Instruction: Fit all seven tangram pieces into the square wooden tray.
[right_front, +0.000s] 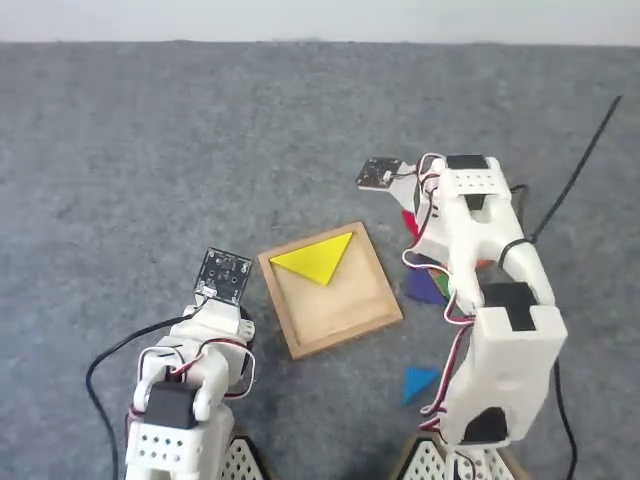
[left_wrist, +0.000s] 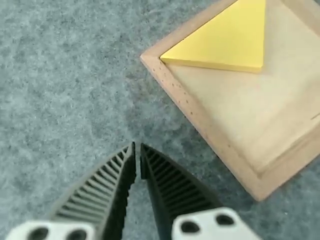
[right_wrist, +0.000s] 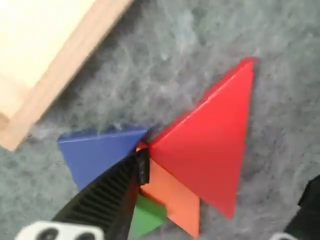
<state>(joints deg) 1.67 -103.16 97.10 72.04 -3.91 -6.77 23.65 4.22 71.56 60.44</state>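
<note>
Everything lies on a grey cloth (left_wrist: 60, 75), felt-like, fuzzy, rough and matt. The tray (left_wrist: 190, 107) is pale bare wood, smooth and matt, with faint grain and tiny dark specks along its rim. The yellow triangle (left_wrist: 230, 40) has a smooth, even coat with a slight sheen. The red triangle (right_wrist: 215, 145), blue triangle (right_wrist: 95, 150), orange piece (right_wrist: 172, 192) and green piece (right_wrist: 147, 215) look equally smooth. The left gripper (left_wrist: 137, 148) has black plastic fingers (left_wrist: 107, 187) with fine ribs. The 2 arms wear matt white plastic shells (right_front: 510, 350).
</note>
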